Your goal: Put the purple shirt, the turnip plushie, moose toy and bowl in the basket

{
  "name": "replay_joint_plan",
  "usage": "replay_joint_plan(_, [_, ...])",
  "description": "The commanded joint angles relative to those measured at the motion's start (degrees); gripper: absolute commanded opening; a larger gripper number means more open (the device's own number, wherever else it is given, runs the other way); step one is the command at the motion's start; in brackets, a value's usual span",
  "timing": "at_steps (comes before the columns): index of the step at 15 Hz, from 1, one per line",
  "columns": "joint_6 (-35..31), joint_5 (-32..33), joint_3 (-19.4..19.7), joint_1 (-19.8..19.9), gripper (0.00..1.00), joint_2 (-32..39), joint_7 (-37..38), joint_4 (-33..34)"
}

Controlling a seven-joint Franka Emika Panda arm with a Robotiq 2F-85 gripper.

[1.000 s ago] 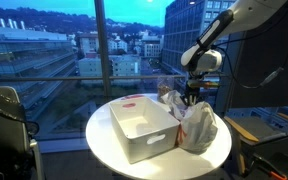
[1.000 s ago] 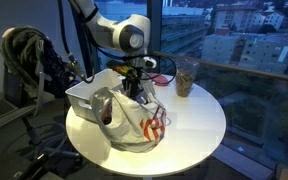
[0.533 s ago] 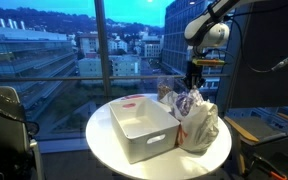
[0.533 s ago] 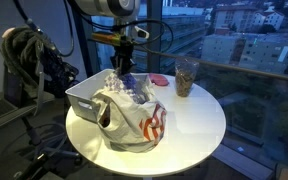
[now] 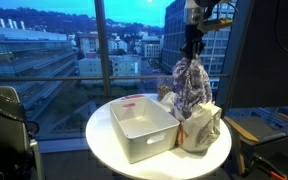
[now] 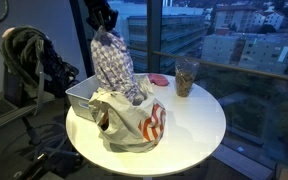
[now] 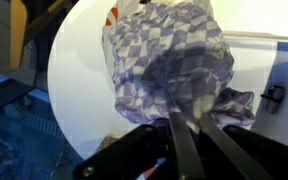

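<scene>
The purple shirt (image 5: 191, 85) was held high over the round table (image 5: 104, 140), pinched at its top by the gripper (image 5: 194, 44), whose fingers were closed tight on the cloth. Below it, at 6 o'clock, a white, red-marked bundle (image 5: 200, 130) was seen. In an exterior view, the white basket (image 5: 149, 148) was seen at 8 o'clock from the shirt, apart from it.

Shirt (image 5: 191, 85) purple/wht check; basket (image 5: 150, 148) wht.
</scene>
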State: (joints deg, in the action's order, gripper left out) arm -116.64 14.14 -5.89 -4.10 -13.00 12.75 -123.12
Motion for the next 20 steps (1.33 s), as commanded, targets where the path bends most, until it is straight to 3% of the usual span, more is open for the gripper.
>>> replay_joint_plan(1, [3.1,7.2,-5.3,-1.3,0.06,-3.4,1.6,4.8])
replay_joint_plan(7, [1.8,23.7,-15.1,-3.0,0.06,4.9,4.6,19.5])
replay_joint_plan(11, [2.4,37.6,-18.2,-6.9,0.06,15.2,8.4,30.1])
replay_joint_plan(15, [2.6,43.7,-16.1,-13.2,0.06,27.0,9.1,39.9])
replay_joint_plan(20, [-0.4,41.3,-10.7,-16.7,0.06,38.6,7.2,46.1])
